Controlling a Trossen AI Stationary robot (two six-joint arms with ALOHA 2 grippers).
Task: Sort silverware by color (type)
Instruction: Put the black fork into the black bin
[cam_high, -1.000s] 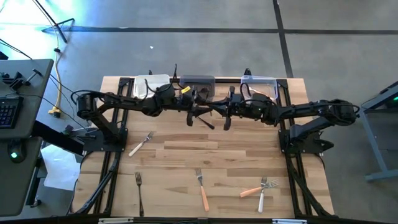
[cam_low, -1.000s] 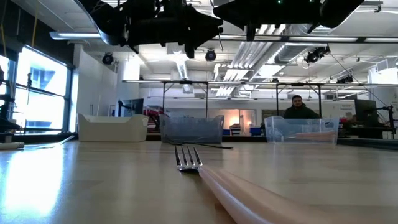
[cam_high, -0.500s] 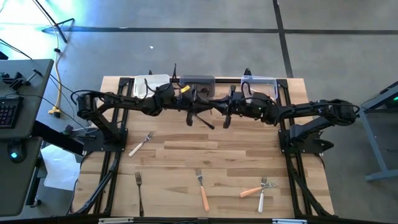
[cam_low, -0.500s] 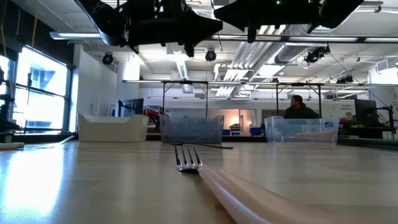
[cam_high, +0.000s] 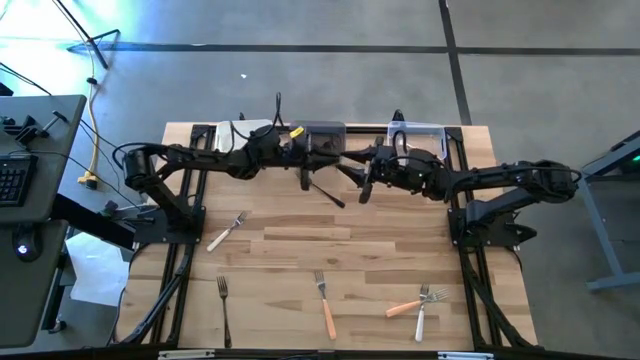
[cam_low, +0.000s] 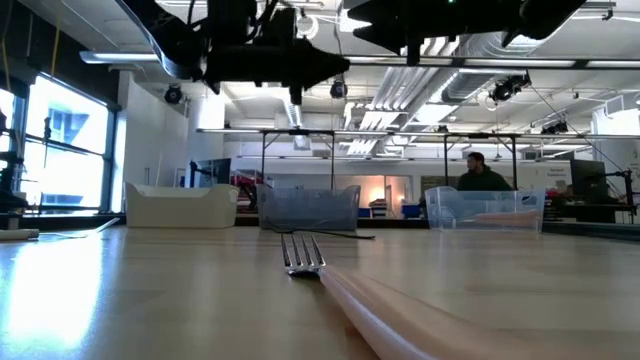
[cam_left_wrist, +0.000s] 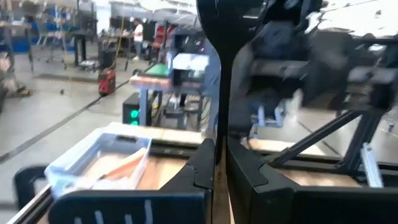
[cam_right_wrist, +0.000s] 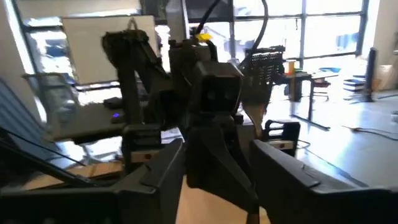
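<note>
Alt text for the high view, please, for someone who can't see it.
Both arms meet over the table by three bins, left gripper facing right gripper. Elsewhere lie a white-handled fork, a black fork, an orange-handled fork, and an orange-and-white pair overlapping.

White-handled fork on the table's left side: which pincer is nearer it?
Left. The left pincer hangs over the far middle, diagonally across from the white-handled fork; the right pincer is farther toward the right.
</note>
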